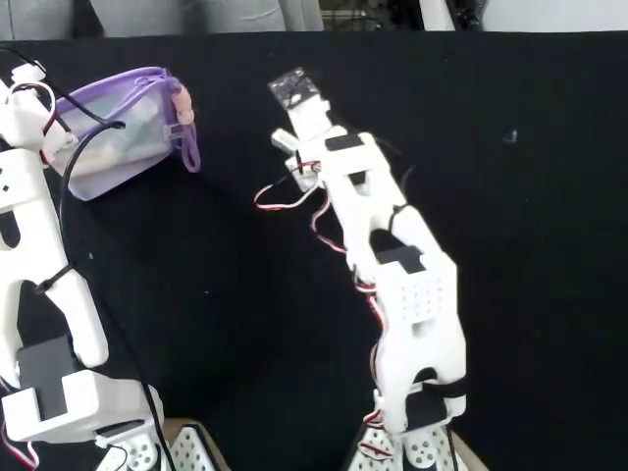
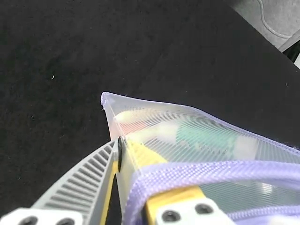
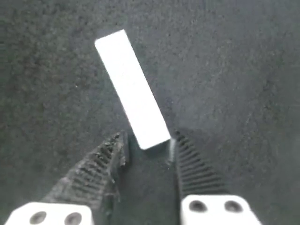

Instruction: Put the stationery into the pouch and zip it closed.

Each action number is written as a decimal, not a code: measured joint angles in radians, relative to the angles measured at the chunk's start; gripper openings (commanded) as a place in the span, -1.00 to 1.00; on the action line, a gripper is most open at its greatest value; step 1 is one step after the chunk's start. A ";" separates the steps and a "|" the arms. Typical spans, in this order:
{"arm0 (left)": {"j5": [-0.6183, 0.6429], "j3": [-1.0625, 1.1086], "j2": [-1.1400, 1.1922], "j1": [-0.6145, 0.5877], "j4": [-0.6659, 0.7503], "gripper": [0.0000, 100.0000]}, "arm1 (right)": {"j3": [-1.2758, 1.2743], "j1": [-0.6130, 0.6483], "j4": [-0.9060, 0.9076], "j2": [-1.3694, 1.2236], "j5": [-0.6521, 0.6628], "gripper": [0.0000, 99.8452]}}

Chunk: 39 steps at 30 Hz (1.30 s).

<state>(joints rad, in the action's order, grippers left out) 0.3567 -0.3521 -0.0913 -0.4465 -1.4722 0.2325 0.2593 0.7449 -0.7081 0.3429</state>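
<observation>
A clear pouch (image 1: 123, 137) with purple trim is held off the black table at the back left, mouth upward. My left gripper (image 2: 124, 154) is shut on the pouch's (image 2: 201, 140) end by the purple trim. Pens and other stationery show through its wall. A white eraser (image 3: 131, 89) lies at a slant on the table. My right gripper (image 3: 149, 147) is open with its fingertips on either side of the eraser's near end. The high view places that right gripper (image 1: 292, 93) at the back centre, right of the pouch.
A pink zipper pull (image 1: 180, 101) and a purple loop (image 1: 191, 147) hang at the pouch's right end. The left arm (image 1: 39, 275) stands along the left edge and the right arm (image 1: 392, 255) crosses the middle. The black table (image 1: 530, 245) lies open on the right.
</observation>
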 measured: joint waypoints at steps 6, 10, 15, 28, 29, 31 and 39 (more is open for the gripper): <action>0.000 0.000 0.000 0.000 0.000 -0.94 | 0.051 0.058 0.124 0.000 0.138 -0.97; 0.000 0.000 0.000 0.000 0.000 -0.94 | 0.107 0.100 0.218 0.000 0.158 -0.96; 0.000 0.000 0.000 0.000 0.000 -0.94 | 0.183 0.092 0.310 0.000 0.160 -0.96; 0.000 0.000 0.000 0.000 0.000 -0.94 | 0.285 0.124 0.327 0.000 -0.008 -0.50; 0.000 0.000 0.000 0.000 0.000 -0.94 | 0.276 0.133 0.305 0.000 -0.009 -0.50; 0.000 0.000 0.000 0.000 0.000 -0.94 | 0.247 0.149 0.261 0.000 -0.014 -0.50; 0.000 0.000 0.000 0.000 0.000 -0.94 | 0.133 0.155 0.087 -0.015 -0.017 -0.50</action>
<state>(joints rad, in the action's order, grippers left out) 0.3567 -0.3521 -0.0913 -0.4465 -1.4722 0.3659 0.4143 0.8324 -0.7234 0.3261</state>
